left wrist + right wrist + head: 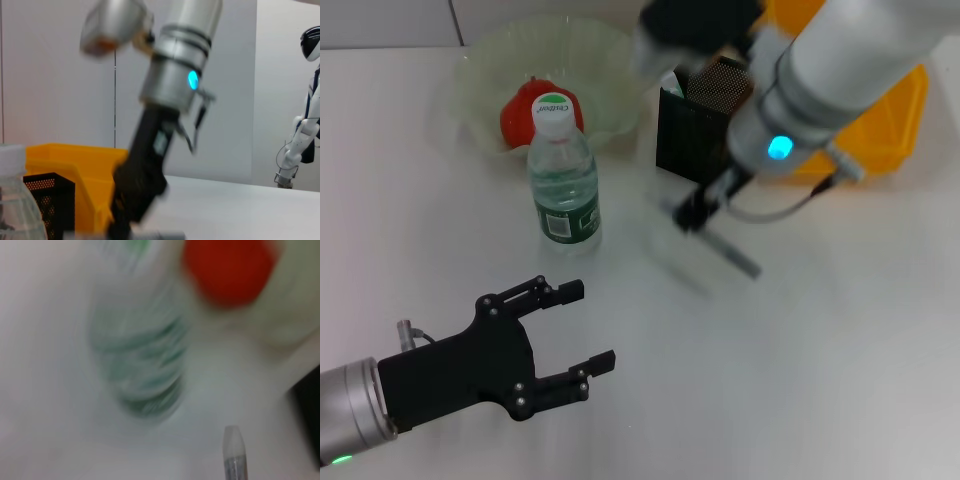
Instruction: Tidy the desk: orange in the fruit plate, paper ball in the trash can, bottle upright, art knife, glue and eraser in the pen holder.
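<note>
- The orange (525, 112) already sits in the fruit plate (480, 60), toward the far edge of the worktop, left of centre.
- The bottle (563, 175) stands upright just in front of the plate, its cap on.
- The black mesh pen holder (695, 130) stands near the far edge, right of the plate, with a yellow bin (900, 110) beyond it toward the far right corner.
- The right gripper (695, 212) hangs just in front of the pen holder, seemingly holding a slim grey tool, probably the art knife (730, 250); its fingers are too blurred to judge.
- The left gripper (582, 325) rests near the front left corner, fingers apart and empty.
- Judged from this, the knife is not yet stowed. Glue, eraser and paper ball cannot be seen.
- The right wrist view alone shows the tool's pale tip near the bottle; the left wrist view alone shows the right arm side-on.
</note>
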`<state>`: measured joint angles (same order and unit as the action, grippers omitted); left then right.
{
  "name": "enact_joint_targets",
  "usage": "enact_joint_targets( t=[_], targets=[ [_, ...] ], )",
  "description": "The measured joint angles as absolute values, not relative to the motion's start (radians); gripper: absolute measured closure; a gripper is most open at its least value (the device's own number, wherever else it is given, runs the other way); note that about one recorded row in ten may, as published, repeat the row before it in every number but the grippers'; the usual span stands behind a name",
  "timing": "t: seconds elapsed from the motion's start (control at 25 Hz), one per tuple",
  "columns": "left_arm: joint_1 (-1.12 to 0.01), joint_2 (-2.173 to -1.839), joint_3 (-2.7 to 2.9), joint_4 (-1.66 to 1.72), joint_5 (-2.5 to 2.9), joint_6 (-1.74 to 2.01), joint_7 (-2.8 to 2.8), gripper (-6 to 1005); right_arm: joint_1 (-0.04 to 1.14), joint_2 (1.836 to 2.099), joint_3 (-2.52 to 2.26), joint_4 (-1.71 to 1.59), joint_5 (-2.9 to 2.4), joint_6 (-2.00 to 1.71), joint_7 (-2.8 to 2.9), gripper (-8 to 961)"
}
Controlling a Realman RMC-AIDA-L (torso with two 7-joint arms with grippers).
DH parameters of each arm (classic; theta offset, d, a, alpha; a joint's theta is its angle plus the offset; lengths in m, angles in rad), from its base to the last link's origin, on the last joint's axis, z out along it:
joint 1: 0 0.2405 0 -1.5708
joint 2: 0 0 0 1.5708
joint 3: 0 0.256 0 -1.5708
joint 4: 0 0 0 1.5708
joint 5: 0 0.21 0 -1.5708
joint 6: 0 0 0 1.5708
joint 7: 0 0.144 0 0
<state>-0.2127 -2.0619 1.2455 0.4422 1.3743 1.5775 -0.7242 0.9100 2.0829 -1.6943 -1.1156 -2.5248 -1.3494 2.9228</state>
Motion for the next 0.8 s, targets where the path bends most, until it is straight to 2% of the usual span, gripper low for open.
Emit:
enact_joint_targets(
  t=[0.12, 0.2, 0.28, 0.32, 0.4, 0.6, 0.72, 0.8],
  targets=[
    [-0.215, -2.063, 1.245, 0.443, 1.374, 1.578, -0.727, 223, 0.79, 2.082, -1.491, -1.408, -2.545, -1.427, 2.868, 824],
    [-0.216, -2.063, 1.245, 0.443, 1.374, 1.578, -0.728, 223, 0.761, 2.082, -1.454, -1.471, -2.541, -1.426, 2.849, 825],
    [-0.221, -2.063, 1.245, 0.443, 1.374, 1.578, -0.73, 223, 0.692, 2.085, -1.384, -1.575, -2.511, -1.376, 2.775, 827],
    [-0.226, -2.063, 1.245, 0.443, 1.374, 1.578, -0.732, 223, 0.616, 2.088, -1.336, -1.618, -2.426, -1.257, 2.66, 827],
    [-0.228, -2.063, 1.245, 0.442, 1.374, 1.578, -0.733, 223, 0.574, 2.09, -1.319, -1.617, -2.352, -1.185, 2.582, 828],
    [-0.233, -2.066, 1.257, 0.442, 1.374, 1.579, -0.734, 223, 0.437, 2.083, -1.295, -1.423, -1.786, -0.907, 2.022, 829],
    [-0.233, -2.068, 1.266, 0.442, 1.374, 1.578, -0.735, 223, 0.429, 2.082, -1.29, -1.145, -1.359, -0.913, 1.483, 830],
    [-0.233, -2.068, 1.269, 0.442, 1.375, 1.578, -0.735, 223, 0.435, 2.082, -1.29, -1.08, -1.286, -0.926, 1.38, 826]
  ],
)
